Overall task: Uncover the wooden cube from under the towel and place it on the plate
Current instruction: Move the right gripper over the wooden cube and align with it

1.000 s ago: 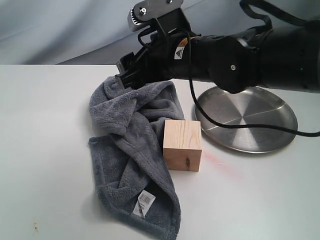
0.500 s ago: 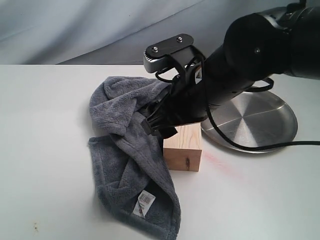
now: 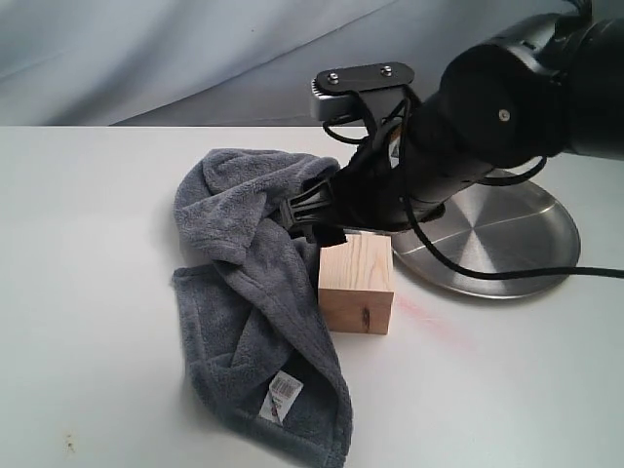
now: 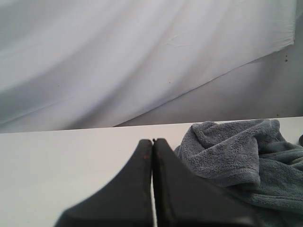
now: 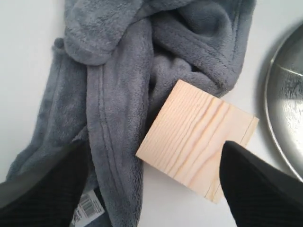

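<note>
The wooden cube point(image 3: 357, 285) stands uncovered on the white table, its dark knot facing the front. The blue-grey towel point(image 3: 249, 283) lies crumpled against its left side. The steel plate point(image 3: 507, 244) sits just right of the cube, with nothing on it. My right gripper point(image 3: 312, 219) hovers open over the cube's back left corner. In the right wrist view the cube point(image 5: 199, 142) lies between the spread fingers point(image 5: 255, 184), with the towel point(image 5: 118, 94) and the plate's rim point(image 5: 286, 109) on either side. My left gripper point(image 4: 152, 141) is shut on nothing, up in the air away from the towel point(image 4: 236, 156).
The towel's white label point(image 3: 283, 395) lies at its front edge. A grey-white cloth backdrop point(image 3: 146, 58) hangs behind the table. A faint red mark point(image 3: 429, 317) shows on the tabletop in front of the plate.
My right gripper left the towel's far edge and swung over to the cube. On the way it came down. Towel and cube stayed where they lay.
</note>
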Tool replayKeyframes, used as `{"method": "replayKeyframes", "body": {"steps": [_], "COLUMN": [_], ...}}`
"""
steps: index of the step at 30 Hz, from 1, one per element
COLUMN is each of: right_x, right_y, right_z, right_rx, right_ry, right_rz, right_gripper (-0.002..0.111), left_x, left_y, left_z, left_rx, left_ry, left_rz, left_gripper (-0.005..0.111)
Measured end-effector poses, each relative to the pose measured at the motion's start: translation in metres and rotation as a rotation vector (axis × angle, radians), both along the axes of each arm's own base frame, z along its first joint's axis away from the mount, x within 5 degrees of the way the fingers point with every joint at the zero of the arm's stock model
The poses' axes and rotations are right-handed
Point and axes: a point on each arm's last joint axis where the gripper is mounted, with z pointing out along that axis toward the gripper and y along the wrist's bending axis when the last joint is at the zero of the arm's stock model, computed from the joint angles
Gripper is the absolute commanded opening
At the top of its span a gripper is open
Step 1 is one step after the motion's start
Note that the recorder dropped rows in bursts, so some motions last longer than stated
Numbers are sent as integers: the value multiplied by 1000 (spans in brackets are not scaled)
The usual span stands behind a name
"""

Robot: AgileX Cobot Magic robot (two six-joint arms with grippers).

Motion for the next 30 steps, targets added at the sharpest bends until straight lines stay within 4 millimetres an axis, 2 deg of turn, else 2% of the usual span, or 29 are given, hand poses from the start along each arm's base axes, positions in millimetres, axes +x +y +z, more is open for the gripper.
{"method": "replayKeyframes", "body": {"steps": [5,9,15,19,23,26,28,30], "right_x": [7,4,1,4,9,12,13,14], "right_y": [-12,-13,-7,-13,-20,-17,-17,-15], "right_z": [-17,-27,-25,-25,-8,19,26,18], "right_rx": [108,160,247,245,172,149,140,107], "right_ry": [41,92,127,162,250,276,290,328], "right_rz": [-130,-130,-98,-99,-53,-37,-50,-55], "right_gripper": [70,70,70,70,70,69,67,66], "left_x": [0,0,0,0,0,0,0,0], "left_y": [0,0,0,0,0,0,0,0], "left_z": [0,0,0,0,0,0,0,0], "left_rx": [0,0,0,0,0,0,0,0], "left_ry": [0,0,0,0,0,0,0,0], "left_rz": [0,0,0,0,0,0,0,0], "left_gripper": [0,0,0,0,0,0,0,0]}}
